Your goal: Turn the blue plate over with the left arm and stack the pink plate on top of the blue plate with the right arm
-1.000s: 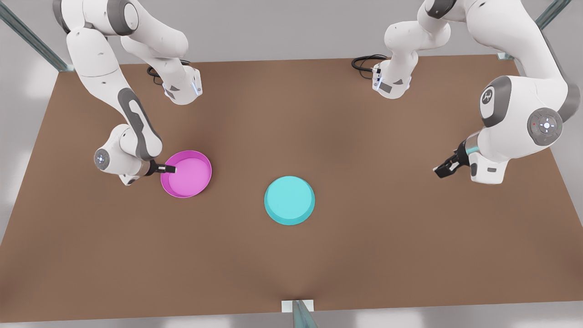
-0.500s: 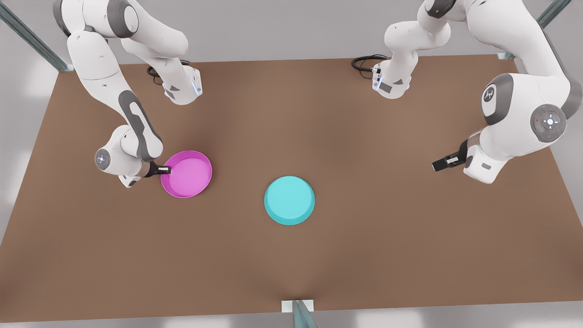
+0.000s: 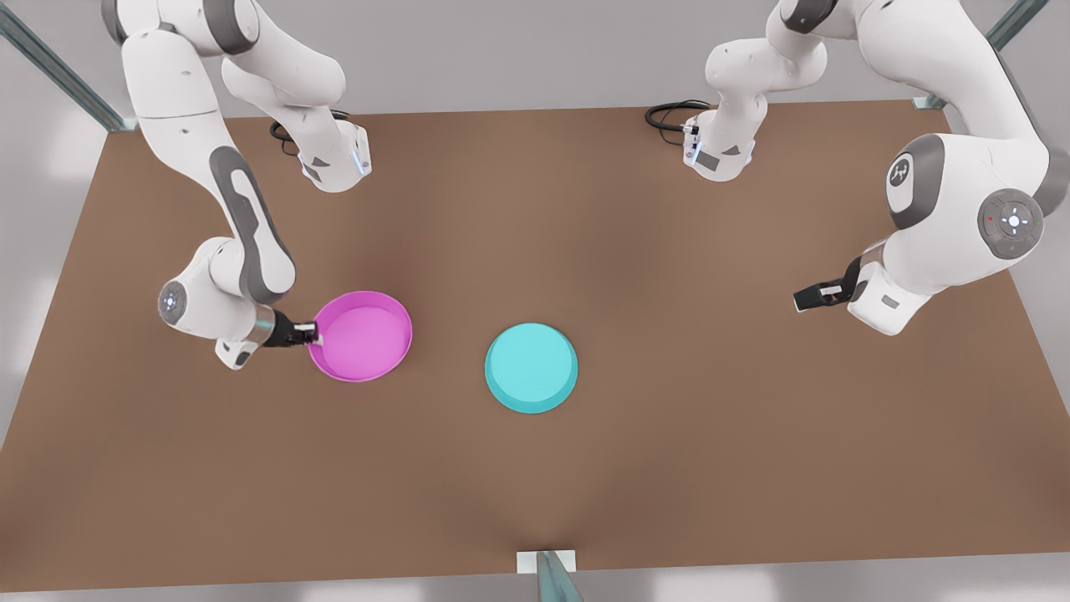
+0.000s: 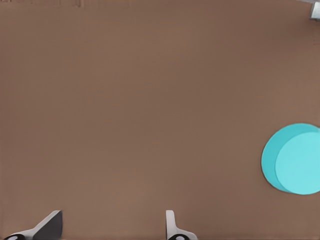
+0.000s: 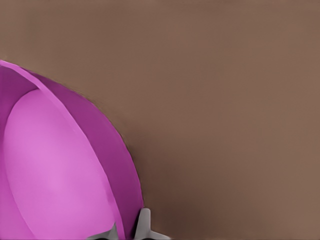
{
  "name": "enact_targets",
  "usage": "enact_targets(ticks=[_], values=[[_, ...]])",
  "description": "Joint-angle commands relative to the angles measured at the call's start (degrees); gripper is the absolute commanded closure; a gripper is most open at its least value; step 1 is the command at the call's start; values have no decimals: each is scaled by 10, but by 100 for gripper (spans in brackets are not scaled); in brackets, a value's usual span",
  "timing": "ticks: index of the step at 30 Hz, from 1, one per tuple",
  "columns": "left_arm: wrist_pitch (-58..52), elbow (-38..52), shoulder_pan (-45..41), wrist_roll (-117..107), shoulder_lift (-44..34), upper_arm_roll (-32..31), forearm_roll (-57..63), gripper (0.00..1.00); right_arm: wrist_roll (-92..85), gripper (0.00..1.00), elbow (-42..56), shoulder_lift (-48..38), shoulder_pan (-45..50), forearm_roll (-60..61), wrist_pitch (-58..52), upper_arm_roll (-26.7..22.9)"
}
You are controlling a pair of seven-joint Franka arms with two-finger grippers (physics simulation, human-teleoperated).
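My right gripper [image 3: 313, 334] is clamped on the pink plate's [image 3: 361, 336] rim, left of centre in the front view. Blue plate [image 3: 532, 368] sits mid-frame (bottom up). My left gripper [image 3: 804, 301] hangs at far right, fingers spread, holding nothing.

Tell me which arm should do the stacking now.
Right. Its pincer is shut on the rim of the round magenta plastic plate; the left pincer hangs open, apart from the flipped round cyan plastic plate.
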Motion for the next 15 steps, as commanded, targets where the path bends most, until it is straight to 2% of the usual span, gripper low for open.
enact_targets(ticks=[1,3,6,10,15], values=[[1,0,0,57,0,0,0,0,-9,79,16,3,2,69,-54,25],[1,0,0,57,0,0,0,0,-5,79,37,19,17,118,-53,52],[0,0,0,57,-1,0,-1,0,88,79,106,74,96,177,-46,52],[-2,0,-1,56,-2,0,-1,0,188,79,216,154,162,196,-34,50],[-3,0,0,54,-3,0,-2,0,228,79,273,215,199,195,15,48]])
